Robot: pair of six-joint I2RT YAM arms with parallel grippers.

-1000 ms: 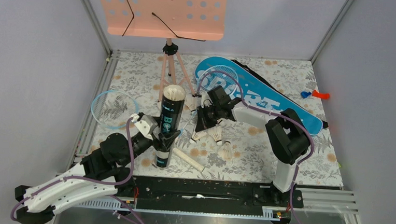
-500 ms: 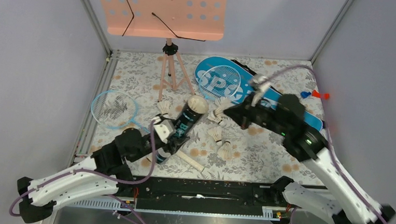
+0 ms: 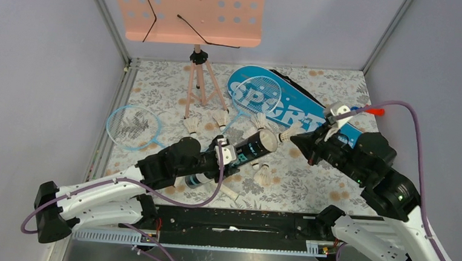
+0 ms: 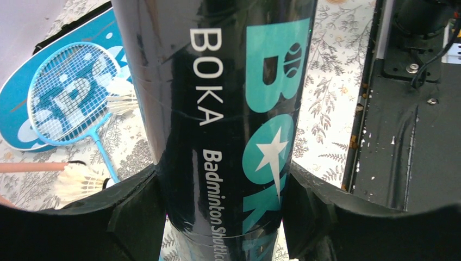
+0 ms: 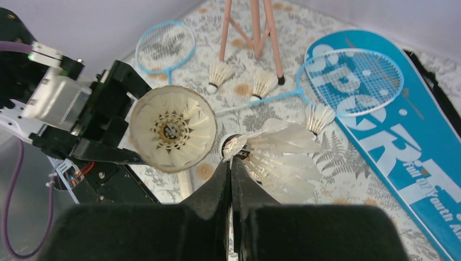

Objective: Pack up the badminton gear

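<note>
My left gripper (image 4: 223, 212) is shut on the black lettered tube (image 4: 228, 109), its fingers (image 4: 136, 212) pressed against both sides. The tube (image 3: 248, 148) is tilted low over the table. Its open mouth (image 5: 173, 128) faces right and shows shuttlecocks stacked inside. My right gripper (image 5: 230, 163) is shut on a feather of a white shuttlecock (image 5: 282, 155), which hangs just right of the mouth. One light-blue racket (image 3: 261, 90) lies on the blue SPORT bag (image 3: 302, 110). The other racket (image 3: 133, 126) lies at the left. Loose shuttlecocks (image 3: 192, 125) (image 3: 220, 118) (image 3: 264, 176) are scattered on the table.
The peach music stand (image 3: 187, 13) rises on its tripod (image 3: 198, 80) at the back. A small red and blue object (image 3: 368, 109) lies by the right wall. A black rail (image 3: 241, 219) runs along the near edge.
The left arm has tipped the tube from upright to a slant, mouth to the right. The right arm has swung right and lifted a shuttlecock up to the tube's mouth.
</note>
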